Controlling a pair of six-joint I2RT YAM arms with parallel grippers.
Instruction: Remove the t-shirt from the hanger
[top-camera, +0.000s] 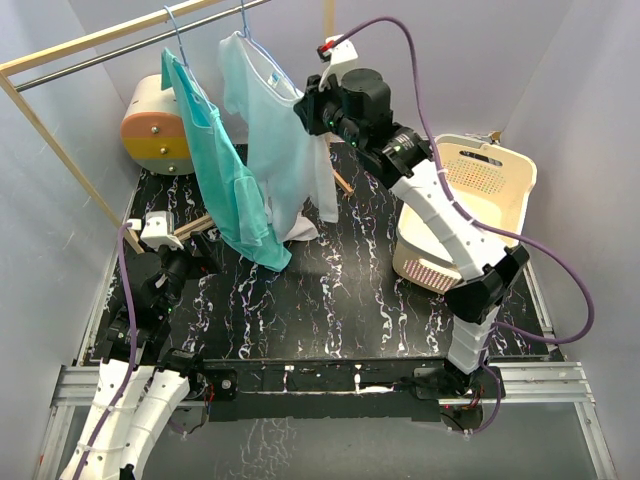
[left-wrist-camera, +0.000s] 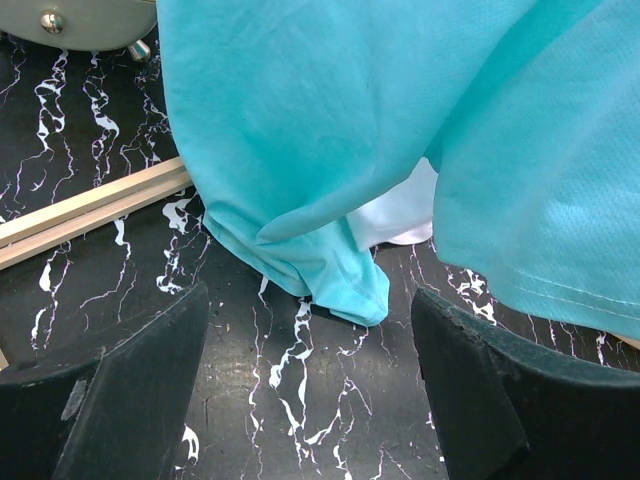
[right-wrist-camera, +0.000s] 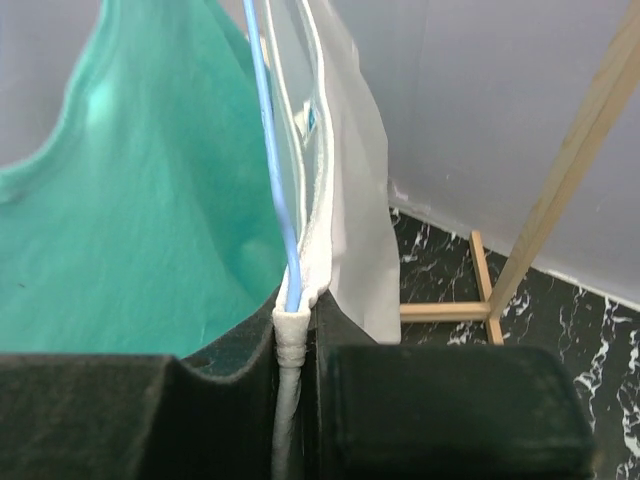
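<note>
**Table** (top-camera: 330, 300): one, black with white veining.

**Garment rack** (top-camera: 90, 40): one, a pale wood frame with a metal rod (top-camera: 100, 62) running across the back left.

**Arms**: two. The right arm (top-camera: 440, 210) is raised and reaches up to the rod. The left arm (top-camera: 130, 390) sits lower, by the table's left edge.

**T-shirts**: two, side by side on the rod. Each has its long axis vertical, with the collar up and the hem down.
- The teal t-shirt (top-camera: 225, 180) is on the left, and its lower corner is bunched on the table.
- The pale t-shirt (top-camera: 275, 140) is on the right. It hangs beside the teal one and overlaps it.

**Laundry basket** (top-camera: 520, 185): one, cream and perforated, at the right of the table.

**Round container** (top-camera: 155, 125): one, banded cream, orange and yellow, behind the teal shirt.

**Blue wire hangers**: two, hooked over the rod. One carries the teal shirt (top-camera: 175, 25) and one carries the pale shirt (right-wrist-camera: 275, 150).

**Right gripper** (right-wrist-camera: 298, 322): fingers are pressed together on the pale t-shirt's shoulder edge, with the hanger wire caught between them.

**Left gripper** (left-wrist-camera: 310, 298): fingers are spread wide and hold nothing. It sits well above the table and faces the teal hem.
</note>
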